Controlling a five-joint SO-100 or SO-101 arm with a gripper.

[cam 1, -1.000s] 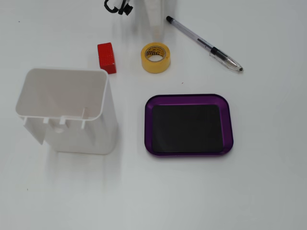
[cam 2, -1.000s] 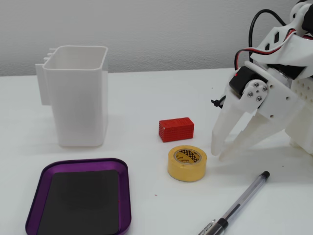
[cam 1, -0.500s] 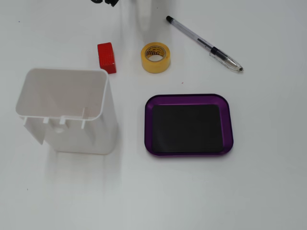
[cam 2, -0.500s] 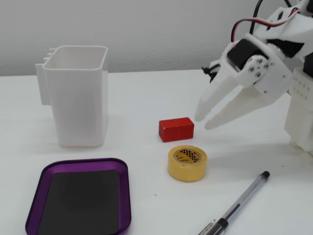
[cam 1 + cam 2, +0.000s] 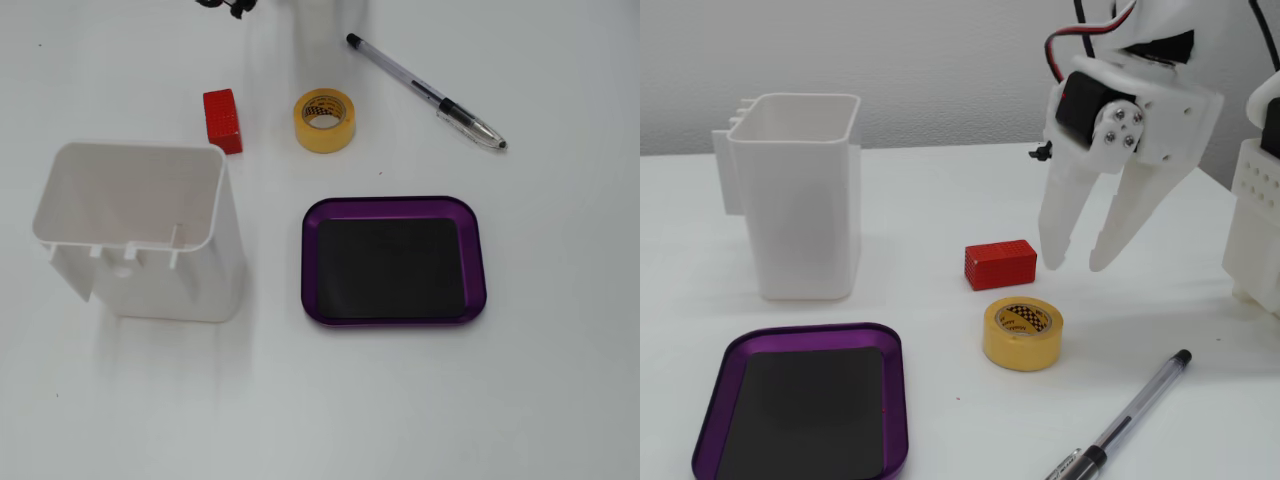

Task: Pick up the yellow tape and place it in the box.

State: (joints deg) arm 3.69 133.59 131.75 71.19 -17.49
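From where I stand the tall white container (image 5: 800, 195) is the biggest thing on the white table (image 5: 540, 400), standing upright and empty, well to the left of the arm in the side-on fixed view. Next is the box (image 5: 393, 260), a shallow purple tray with a bare black floor; looking down from above, it sits just right of the container and below the yellow tape (image 5: 325, 120). The gripper (image 5: 1076, 266) hangs in the air pointing downward, fingers spread apart and holding nothing, its tips above and slightly right of the tape, with the red block (image 5: 1000, 264) just left of them. Only the side-on view shows the gripper whole; the top-down one catches merely a scrap of dark cable at its upper edge. The pen (image 5: 425, 91) lies slanted, apart from the tape. The tape rests flat on the table beside the red block, outside the box; its core carries dark print too small to read.
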